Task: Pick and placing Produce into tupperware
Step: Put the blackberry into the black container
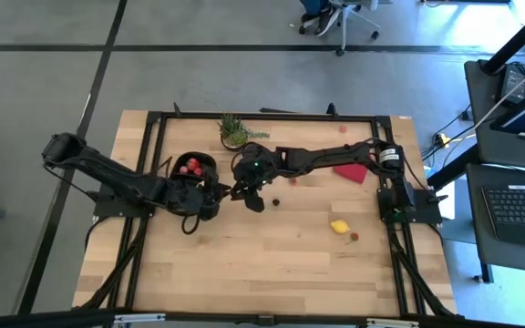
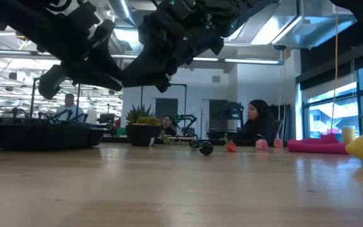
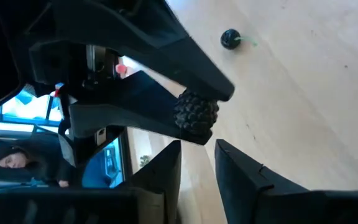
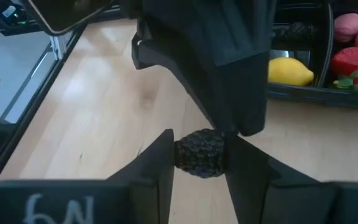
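My right gripper is shut on a dark bumpy berry, just right of the black tupperware and above the table. My left gripper is open. Its fingertips stand right at the same berry, and I cannot tell whether they touch it. In the high view the two grippers meet at the tupperware's right side. A yellow lemon piece, red strawberries and a pinkish berry lie in the tupperware. It rests on the table on its flat bottom. My right gripper pinches the dark berry's two sides between its two fingers, at their free ends. It comes from the table's right side, slanting down. The berry is lifted clear of the table.
A potted green plant stands behind the tupperware, and a flat red square lies to the right. A lemon, a small strawberry and a dark berry lie loose on the table. People sit in the room beyond.
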Controlling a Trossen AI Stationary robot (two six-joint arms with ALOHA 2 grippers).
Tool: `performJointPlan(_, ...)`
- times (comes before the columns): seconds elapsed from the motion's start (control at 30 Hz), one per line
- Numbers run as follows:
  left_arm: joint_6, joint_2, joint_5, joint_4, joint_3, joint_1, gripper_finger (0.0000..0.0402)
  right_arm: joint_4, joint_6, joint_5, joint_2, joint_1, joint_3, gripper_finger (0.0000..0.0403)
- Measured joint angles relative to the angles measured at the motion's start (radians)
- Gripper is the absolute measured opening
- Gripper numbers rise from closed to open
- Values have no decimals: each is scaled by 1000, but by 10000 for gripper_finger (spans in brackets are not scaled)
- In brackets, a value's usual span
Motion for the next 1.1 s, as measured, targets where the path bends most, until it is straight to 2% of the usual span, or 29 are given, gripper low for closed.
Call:
performJointPlan(0.37,-14,2,-7,22,0,-33,52,-2,3,-7,-2,2,0,116)
performJointPlan(0.53,-42,2,-6,21,0,-32,48,-8,2,-5,-2,2,0,116)
performJointPlan(0.67,-46,2,0,29,0,-31,78,-15,0,6,-2,0,0,116)
performJointPlan(0.93,-46,1,12,36,0,-42,182,-14,-1,6,-2,0,0,116)
performJointPlan(1.1,-30,1,12,66,0,-44,216,3,0,3,-2,0,0,116)
